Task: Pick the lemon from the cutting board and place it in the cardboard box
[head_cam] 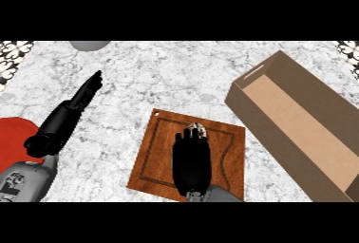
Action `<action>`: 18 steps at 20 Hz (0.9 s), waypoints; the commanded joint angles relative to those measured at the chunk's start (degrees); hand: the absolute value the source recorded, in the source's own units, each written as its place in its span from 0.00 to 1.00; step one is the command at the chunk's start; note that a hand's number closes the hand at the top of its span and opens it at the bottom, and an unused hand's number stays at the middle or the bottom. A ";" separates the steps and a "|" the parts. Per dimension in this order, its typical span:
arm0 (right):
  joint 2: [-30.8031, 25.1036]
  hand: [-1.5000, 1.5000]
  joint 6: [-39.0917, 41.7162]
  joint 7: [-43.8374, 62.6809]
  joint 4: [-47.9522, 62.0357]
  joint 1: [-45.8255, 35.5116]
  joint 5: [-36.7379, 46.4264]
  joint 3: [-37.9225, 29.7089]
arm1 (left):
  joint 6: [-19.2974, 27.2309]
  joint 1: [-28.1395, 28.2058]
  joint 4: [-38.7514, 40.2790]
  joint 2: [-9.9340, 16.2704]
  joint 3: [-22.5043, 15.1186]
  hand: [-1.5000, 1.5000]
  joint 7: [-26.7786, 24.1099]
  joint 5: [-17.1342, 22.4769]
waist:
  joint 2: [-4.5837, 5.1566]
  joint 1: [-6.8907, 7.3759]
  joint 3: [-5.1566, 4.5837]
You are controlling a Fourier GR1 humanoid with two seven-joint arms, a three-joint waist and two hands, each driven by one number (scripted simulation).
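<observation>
Wooden cutting board [151, 159] under the right hand [191, 159], its fingers curled over the lemon [195, 128]; left hand [73, 111] straight-fingered.

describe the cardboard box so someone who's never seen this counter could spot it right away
On the marble counter, look right of the brown cutting board. The cardboard box lies there at a slant, long, open-topped and tan inside. Nothing else there is a walled container.

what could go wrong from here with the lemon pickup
The right hand lies over the cutting board and hides nearly all of the lemon at its fingertips, so the grasp cannot be checked and the lemon might roll away. The cardboard box stands close on the right; a low carry could catch its near wall.
</observation>
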 commanded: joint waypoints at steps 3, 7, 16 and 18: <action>0.88 1.00 -3.91 -12.73 3.12 -8.55 -6.34 -5.14 | -1.84 -2.10 1.53 -0.83 1.16 0.50 0.43 0.24 | 0.65 0.35 0.10; 0.90 1.00 -10.84 -21.47 7.93 -12.94 -8.22 -5.07 | -0.62 -1.76 2.79 -1.28 1.09 0.50 -1.74 -2.51 | 0.67 0.68 0.09; -0.65 1.00 -3.09 -15.11 -8.55 -17.04 -1.39 -11.39 | -1.03 0.92 -0.12 -2.48 1.73 0.50 0.14 -3.34 | 0.09 -0.63 0.09; -0.77 1.00 -4.76 -10.45 -9.76 -16.12 0.98 -14.10 | -2.21 1.49 0.87 -1.18 3.66 0.50 -0.92 -2.05 | 0.08 -0.76 0.08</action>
